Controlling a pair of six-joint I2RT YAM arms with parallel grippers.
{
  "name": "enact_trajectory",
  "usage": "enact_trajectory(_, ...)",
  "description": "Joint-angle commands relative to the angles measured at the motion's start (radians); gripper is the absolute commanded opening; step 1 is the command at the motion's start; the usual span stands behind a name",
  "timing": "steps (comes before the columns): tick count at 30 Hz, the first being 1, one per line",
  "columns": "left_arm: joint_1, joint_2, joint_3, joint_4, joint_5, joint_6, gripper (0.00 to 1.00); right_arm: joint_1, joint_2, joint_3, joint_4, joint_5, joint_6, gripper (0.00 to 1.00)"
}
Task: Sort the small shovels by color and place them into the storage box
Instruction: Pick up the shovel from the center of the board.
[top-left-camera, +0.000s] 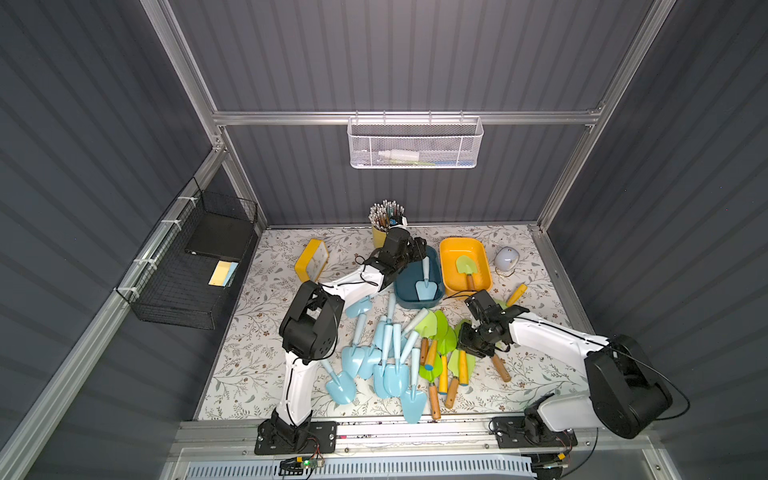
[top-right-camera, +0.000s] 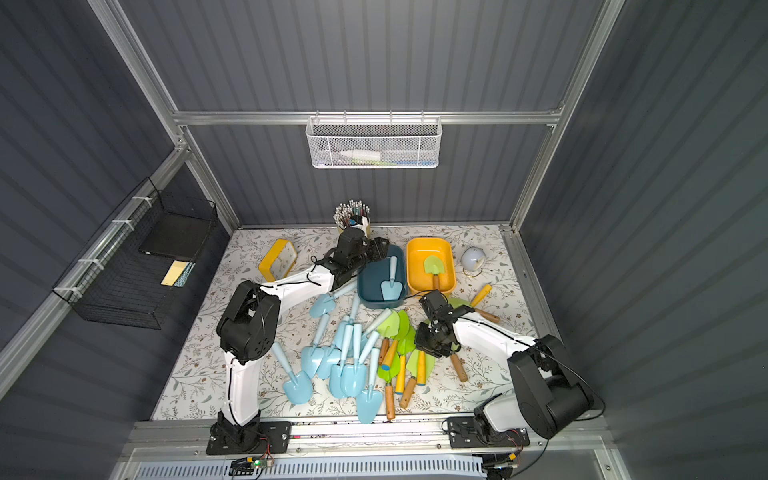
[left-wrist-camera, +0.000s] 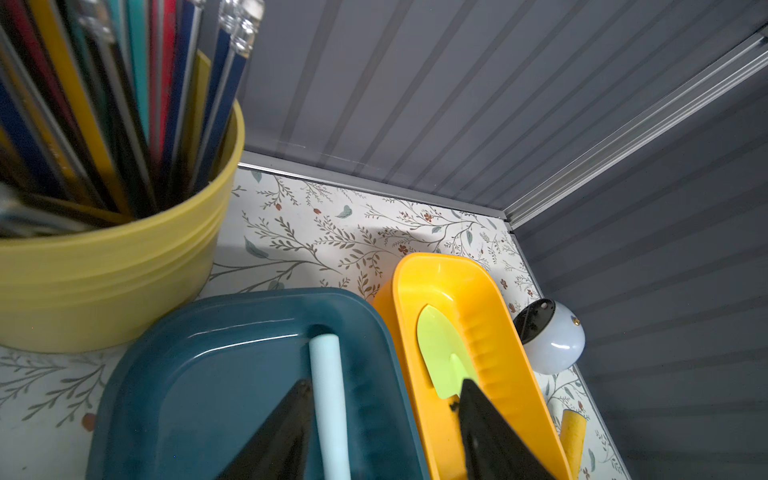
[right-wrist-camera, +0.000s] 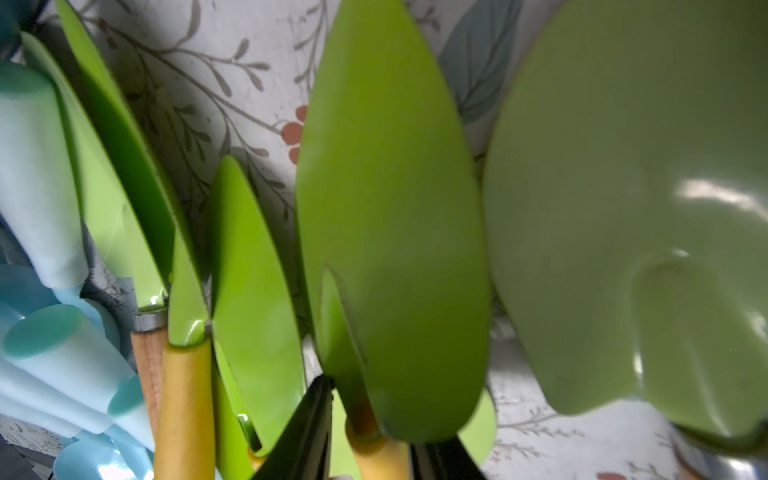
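A dark blue storage box (top-left-camera: 401, 291) (left-wrist-camera: 208, 374) holds one pale blue shovel (top-left-camera: 426, 286) (left-wrist-camera: 328, 395). Beside it, a yellow storage box (top-left-camera: 449, 249) (left-wrist-camera: 415, 270) holds a green shovel (top-left-camera: 466, 266) (left-wrist-camera: 440, 357). My left gripper (top-left-camera: 420, 249) (left-wrist-camera: 385, 384) hangs open above the blue box, its jaws well wider than the blue handle below. Several pale blue shovels (top-left-camera: 386, 353) and green shovels (top-left-camera: 436, 336) lie piled mid-table. My right gripper (top-left-camera: 467, 338) (right-wrist-camera: 378, 436) is down in the green pile, open around the yellow handle of a green shovel (right-wrist-camera: 395, 249).
A yellow cup of pencils (top-left-camera: 380, 232) (left-wrist-camera: 104, 282) stands right behind the left gripper. A yellow-framed clock (top-left-camera: 311, 259) sits at the back left and a white round lamp (top-left-camera: 506, 259) at the back right. Wire baskets (top-left-camera: 187, 266) hang on the walls.
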Motion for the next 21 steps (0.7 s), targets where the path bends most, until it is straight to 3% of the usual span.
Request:
enact_trajectory(1, -0.002, -0.022, 0.012, 0.012, 0.016, -0.011, 0.59, -0.01, 0.065, -0.057, -0.037, 0.074, -0.003, 0.28)
enact_trajectory(7, -0.002, -0.024, 0.015, 0.008, 0.015, -0.01, 0.59, -0.019, -0.004, -0.05, -0.051, 0.083, -0.004, 0.06)
enact_trajectory(17, -0.002, -0.011, 0.024, 0.008, 0.014, -0.012, 0.6, -0.089, -0.278, -0.005, -0.215, 0.159, 0.039, 0.05)
enact_trajectory(21, -0.002, -0.006, 0.03, 0.012, 0.014, -0.005, 0.6, -0.15, -0.328, 0.095, -0.252, 0.208, -0.008, 0.05)
